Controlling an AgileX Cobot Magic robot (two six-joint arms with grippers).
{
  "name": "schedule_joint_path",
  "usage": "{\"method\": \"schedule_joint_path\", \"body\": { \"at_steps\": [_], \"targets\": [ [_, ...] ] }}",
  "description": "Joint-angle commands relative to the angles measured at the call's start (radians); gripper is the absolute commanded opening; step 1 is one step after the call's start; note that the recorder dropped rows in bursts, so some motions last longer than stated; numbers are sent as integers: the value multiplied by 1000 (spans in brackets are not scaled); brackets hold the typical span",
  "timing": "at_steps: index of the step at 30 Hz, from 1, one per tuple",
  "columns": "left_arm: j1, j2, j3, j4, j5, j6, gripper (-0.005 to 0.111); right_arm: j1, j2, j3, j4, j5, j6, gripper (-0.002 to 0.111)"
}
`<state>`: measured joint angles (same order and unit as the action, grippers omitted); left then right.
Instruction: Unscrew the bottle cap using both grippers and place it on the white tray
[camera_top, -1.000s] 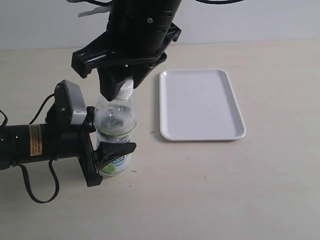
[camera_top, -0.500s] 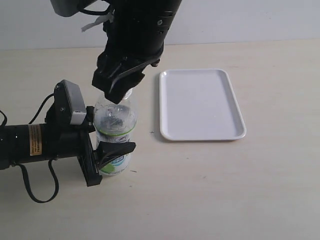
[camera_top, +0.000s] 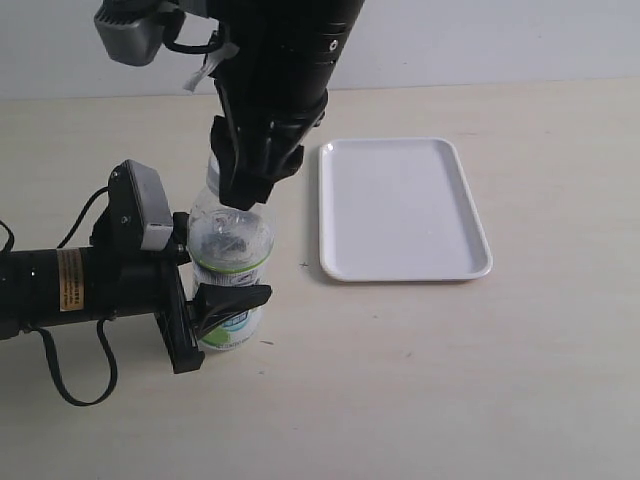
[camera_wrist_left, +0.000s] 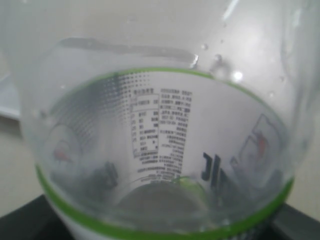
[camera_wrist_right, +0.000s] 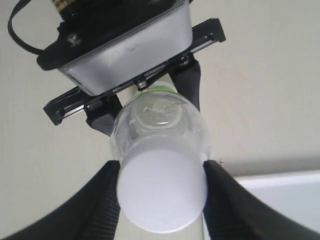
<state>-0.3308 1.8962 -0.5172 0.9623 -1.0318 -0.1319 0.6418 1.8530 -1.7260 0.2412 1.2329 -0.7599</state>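
The bottle (camera_top: 231, 262) stands upright in the table's (camera_top: 450, 390) left half, neck up and long axis vertical, with the white tray (camera_top: 400, 200) beside it toward the right edge. The left hand (camera_top: 222, 303) clamps its labelled lower body. The right hand (camera_top: 244, 190) is closed from above on the bottle cap (camera_wrist_right: 162, 192). The cap looks light, stiff and ribbed, best held by its sides, while the thin bottle probably flexes.

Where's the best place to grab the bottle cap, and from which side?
Pinch the bottle cap by its round side wall from straight above, one finger on each side: the bottle stands upright, so the cap faces up.
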Motion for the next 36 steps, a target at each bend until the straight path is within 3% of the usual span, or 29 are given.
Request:
{"method": "schedule_joint_path", "body": {
  "at_steps": [1, 9, 20, 29, 36],
  "targets": [
    [-5, -9, -1, 4, -10, -2, 0, -1, -5, 3, -8, -12, -78, 0],
    [-5, -9, -1, 4, -10, -2, 0, -1, -5, 3, -8, -12, -196, 0],
    [-5, -9, -1, 4, -10, -2, 0, -1, -5, 3, -8, -12, -200, 2],
    [-5, -9, -1, 4, -10, -2, 0, -1, -5, 3, -8, -12, -200, 39],
    [-5, -9, -1, 4, -10, -2, 0, -1, -5, 3, -8, -12, -198, 60]
  ]
}}
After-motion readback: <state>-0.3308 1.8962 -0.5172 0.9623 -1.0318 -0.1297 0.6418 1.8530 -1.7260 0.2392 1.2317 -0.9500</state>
